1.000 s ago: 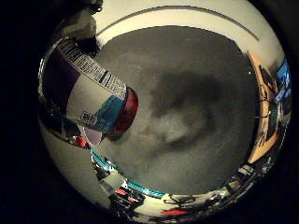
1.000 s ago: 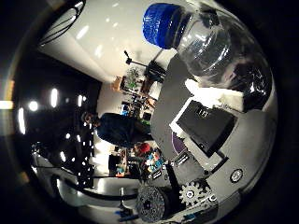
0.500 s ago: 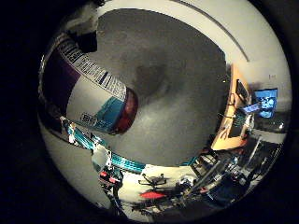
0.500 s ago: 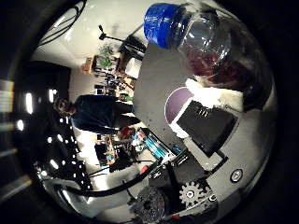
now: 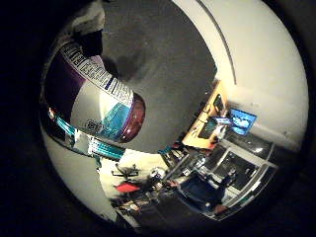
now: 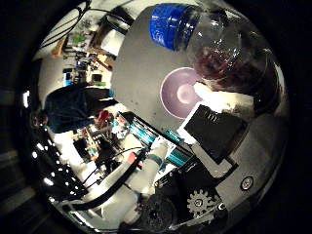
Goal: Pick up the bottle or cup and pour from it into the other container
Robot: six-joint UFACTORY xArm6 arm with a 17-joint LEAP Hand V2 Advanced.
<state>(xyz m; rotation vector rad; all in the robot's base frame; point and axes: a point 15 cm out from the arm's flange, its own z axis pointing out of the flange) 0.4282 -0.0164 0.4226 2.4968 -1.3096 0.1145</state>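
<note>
My right hand [image 6: 216, 132] is shut on a clear plastic bottle [image 6: 226, 51] with a blue cap [image 6: 174, 23] and dark red liquid inside. It fills much of the thumb side view, close to the palm. The little finger side view shows its labelled body [image 5: 91, 94], white, purple and teal, with a red end [image 5: 133, 117], lifted above the grey table [image 5: 163, 59]. A round pale purple cup [image 6: 182, 93] stands open on the grey table, seen from above, just beside the bottle's neck and away from the cap.
The table's edge [image 6: 156, 136] with a teal frame runs close beside the cup. Beyond it lie desks, chairs and clutter [image 5: 202, 183], and a lit monitor [image 5: 242, 120]. A white strip borders the far side of the table [image 5: 212, 39].
Both views have swung round, so the hand has turned with the bottle still in it. The purple cup has come fully into the thumb side view beside the bottle's neck.
</note>
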